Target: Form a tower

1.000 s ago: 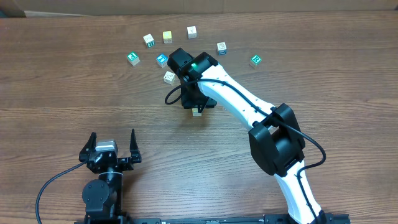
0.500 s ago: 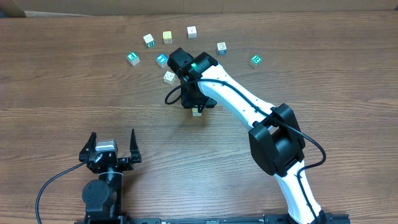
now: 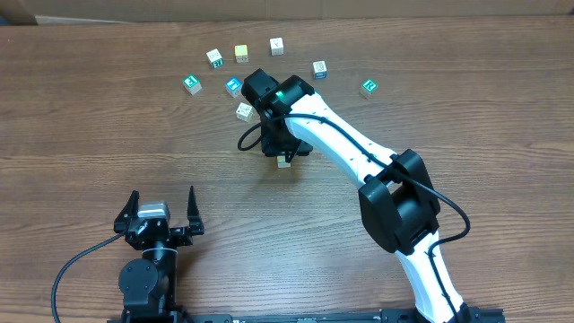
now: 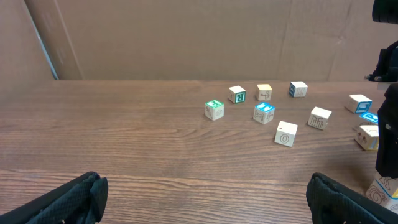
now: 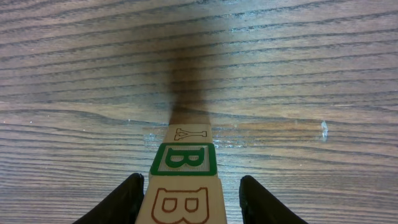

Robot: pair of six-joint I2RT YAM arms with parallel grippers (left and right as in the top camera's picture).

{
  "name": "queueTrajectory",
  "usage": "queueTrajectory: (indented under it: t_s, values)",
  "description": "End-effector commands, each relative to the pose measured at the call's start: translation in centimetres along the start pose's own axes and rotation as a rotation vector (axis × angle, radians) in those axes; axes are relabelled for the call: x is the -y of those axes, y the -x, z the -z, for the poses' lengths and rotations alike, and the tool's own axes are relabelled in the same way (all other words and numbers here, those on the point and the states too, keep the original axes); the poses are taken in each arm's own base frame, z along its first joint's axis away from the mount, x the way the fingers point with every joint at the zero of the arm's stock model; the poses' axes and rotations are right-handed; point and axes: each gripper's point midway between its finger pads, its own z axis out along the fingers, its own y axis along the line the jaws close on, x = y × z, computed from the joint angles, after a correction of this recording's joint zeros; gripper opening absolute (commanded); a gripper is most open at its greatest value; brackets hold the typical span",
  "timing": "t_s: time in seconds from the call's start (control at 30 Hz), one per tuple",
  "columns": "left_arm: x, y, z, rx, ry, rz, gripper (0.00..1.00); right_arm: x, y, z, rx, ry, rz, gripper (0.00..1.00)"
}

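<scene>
Right hand (image 5: 186,200) straddles the top of the tower (image 5: 185,177), with a finger (image 5: 127,199) just beside each side of the uppermost cube (image 5: 185,210), which bears a red-brown B. Whether it is clenched on that cube or released I cannot tell. Under that cube sits a green-framed B cube (image 5: 184,160), then one more cube on the wooden worktop (image 5: 311,74). Loose letter cubes (image 3: 241,53) lie in an arc beyond this hand. Left hand (image 3: 163,208) rests well apart, fingers spread wide, holding nothing.
</scene>
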Motion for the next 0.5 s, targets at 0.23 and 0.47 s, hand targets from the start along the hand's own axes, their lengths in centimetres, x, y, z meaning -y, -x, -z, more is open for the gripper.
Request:
queueTrajectory:
  t_s: [0.23, 0.47]
  values:
    - [-0.16, 0.22, 0.12, 0.004, 0.010, -0.019, 1.00, 0.00, 0.09, -0.14, 0.010, -0.008, 0.004, 0.47]
    - [-0.16, 0.23, 0.13, 0.004, 0.010, -0.019, 0.99, 0.01, 0.08, -0.15, 0.009, -0.008, 0.003, 0.54]
